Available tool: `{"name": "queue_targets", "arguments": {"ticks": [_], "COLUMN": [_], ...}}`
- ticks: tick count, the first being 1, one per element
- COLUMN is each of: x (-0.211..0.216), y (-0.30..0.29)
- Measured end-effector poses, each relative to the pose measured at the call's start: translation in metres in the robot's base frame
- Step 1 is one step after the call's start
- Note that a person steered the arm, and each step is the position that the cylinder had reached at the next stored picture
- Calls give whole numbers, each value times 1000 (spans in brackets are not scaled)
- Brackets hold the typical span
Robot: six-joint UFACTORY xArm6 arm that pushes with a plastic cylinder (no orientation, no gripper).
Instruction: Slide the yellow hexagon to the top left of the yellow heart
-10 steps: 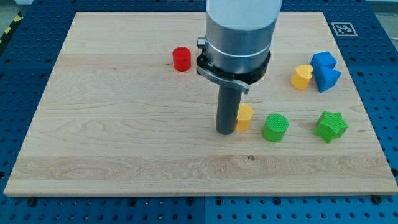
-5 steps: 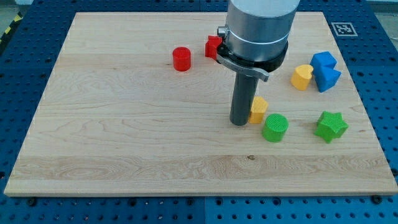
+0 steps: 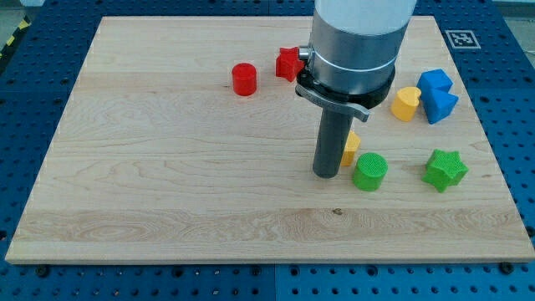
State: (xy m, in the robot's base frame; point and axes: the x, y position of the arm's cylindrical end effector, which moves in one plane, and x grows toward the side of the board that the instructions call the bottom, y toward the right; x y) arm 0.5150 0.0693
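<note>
The yellow hexagon [image 3: 352, 146] lies right of the board's middle, partly hidden behind my dark rod. My tip [image 3: 326, 174] rests on the board at the hexagon's lower left, touching or nearly touching it. The yellow heart [image 3: 405, 104] sits up and to the right, beside two blue blocks. A green cylinder [image 3: 369, 171] stands just below and right of the hexagon.
A red cylinder [image 3: 244, 79] and a red star-like block [image 3: 289, 63] sit near the view's top centre. Two blue blocks [image 3: 436, 94] touch the heart's right side. A green star [image 3: 444, 170] lies at the right. The wooden board [image 3: 167, 167] ends near the right blocks.
My tip and the arm have moved to the right and slightly down. The yellow hexagon has been pushed right and a little up, toward the heart. The red star has come into view.
</note>
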Motion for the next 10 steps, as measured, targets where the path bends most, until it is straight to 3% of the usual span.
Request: {"name": "queue_targets", "arguments": {"ticks": [4, 6, 10], "x": [-13, -15, -72], "y": [10, 48, 69]}}
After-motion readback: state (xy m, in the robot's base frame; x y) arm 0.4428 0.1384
